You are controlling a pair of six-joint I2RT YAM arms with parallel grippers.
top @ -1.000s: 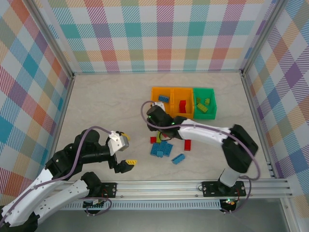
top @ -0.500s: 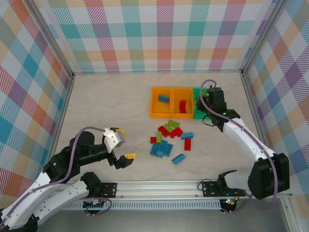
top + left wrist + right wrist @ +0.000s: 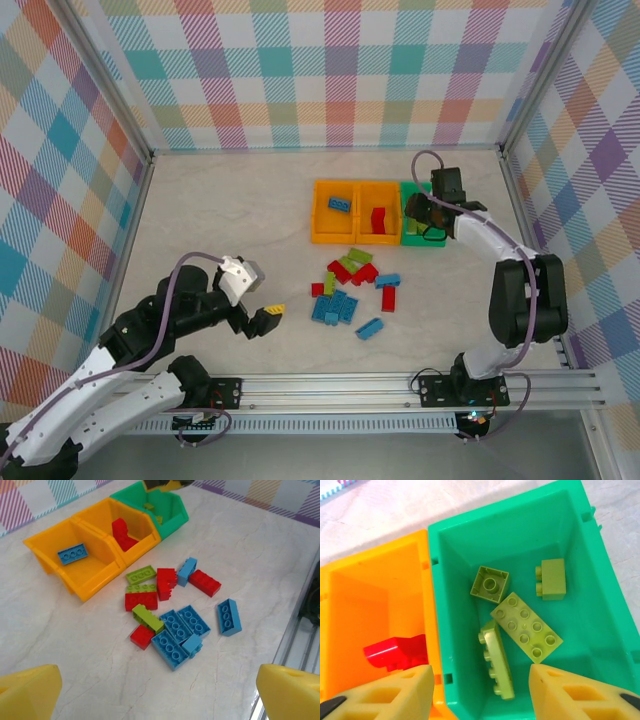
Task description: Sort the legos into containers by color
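Three bins stand in a row: an orange bin [image 3: 325, 225] holding a blue brick [image 3: 73, 554], an orange bin [image 3: 364, 236] holding a red brick [image 3: 122, 532], and a green bin [image 3: 505, 517]. Several olive-green bricks [image 3: 526, 626] lie in the green one. My right gripper [image 3: 480, 692] hovers open just above the green bin [image 3: 441, 236], nothing between its fingers. Loose blue, red and olive legos [image 3: 350, 285] lie in a pile on the table in front of the bins. My left gripper [image 3: 262, 297] stands open, left of the pile [image 3: 177, 635] and apart from it.
A metal rail [image 3: 400, 380] runs along the near table edge, nearer to me than the left gripper. Checkered walls close in the back and both sides. Bare tabletop [image 3: 220, 220] stretches left of the bins and the pile.
My right arm swung from the lego pile to over the green bin, where it now hangs open. My left gripper crept a little forward toward the pile.
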